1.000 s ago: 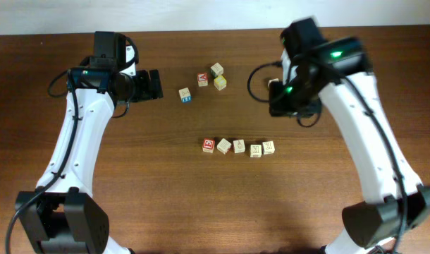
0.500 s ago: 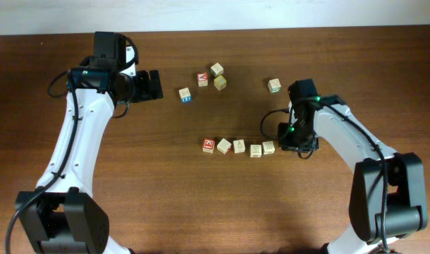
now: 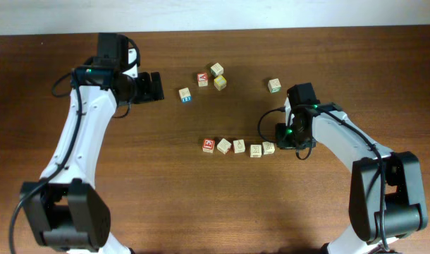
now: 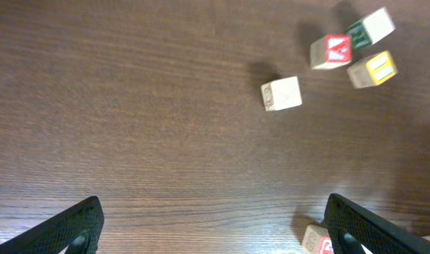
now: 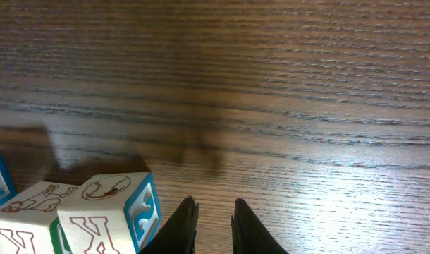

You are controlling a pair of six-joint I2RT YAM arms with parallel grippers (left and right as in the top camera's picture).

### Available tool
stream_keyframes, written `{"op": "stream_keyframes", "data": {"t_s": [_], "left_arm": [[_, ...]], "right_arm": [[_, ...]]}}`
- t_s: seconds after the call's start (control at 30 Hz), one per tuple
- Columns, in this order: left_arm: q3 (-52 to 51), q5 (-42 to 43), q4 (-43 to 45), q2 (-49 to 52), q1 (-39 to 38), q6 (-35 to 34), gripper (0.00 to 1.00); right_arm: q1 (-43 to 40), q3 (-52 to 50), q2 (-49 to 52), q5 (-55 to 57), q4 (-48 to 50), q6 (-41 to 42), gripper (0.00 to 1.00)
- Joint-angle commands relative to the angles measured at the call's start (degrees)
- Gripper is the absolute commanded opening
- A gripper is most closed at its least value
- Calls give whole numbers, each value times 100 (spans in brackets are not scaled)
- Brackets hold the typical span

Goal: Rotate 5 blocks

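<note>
Starting at frame left in the overhead view: L gripper (image 3: 158, 86) sits upper left over bare table (image 3: 201, 204), fingers spread as wide as they go, nothing between them. My read is it's parked there to keep clear of the work area. Its wrist cam looks down at the scattered cubes and the row's left end. Next over, upper centre, are the loose cubes: a pale one w/ a blue mark (image 3: 185, 94), then a tight cluster of a red-faced cube (image 3: 202, 79), a pale cube (image 3: 216, 69) and the yellow-green cube (image 3: 220, 83), plus one lone cube (image 3: 273, 85) further right. None of these are my job. The blocks (image 3: 239, 146) lie centre frame, five in a roughly straight line running left-right, red-framed one at the left end, neighbours touching or nearly so. R gripper (image 5: 213, 227) is down at table level just right of the row's right-end block (image 5: 109, 212), which shows a K on top and a blue-edged side. Its fingers are pinched almost together, only a thin slit, empty. I can't tell if they touch the block. Prob. narrowed so the tip works as a pusher to turn that end block, not to grab it.
</note>
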Motion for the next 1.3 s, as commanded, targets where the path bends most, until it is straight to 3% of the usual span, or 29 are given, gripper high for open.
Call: {"op": "stream_keyframes", "data": {"t_s": [0.0, 0.9, 1.13, 1.27], "left_arm": [[59, 66, -24, 275, -114, -76, 99], [59, 61, -13, 337, -293, -74, 99], [59, 63, -13, 337, -293, -74, 99], [59, 59, -9, 337, -293, -74, 99]], "right_arm": [[7, -48, -76, -216, -2, -57, 19], [664, -37, -76, -590, 55, 267, 19], [645, 892, -76, -605, -321, 269, 19], [769, 1285, -76, -619, -85, 662, 18]]}}
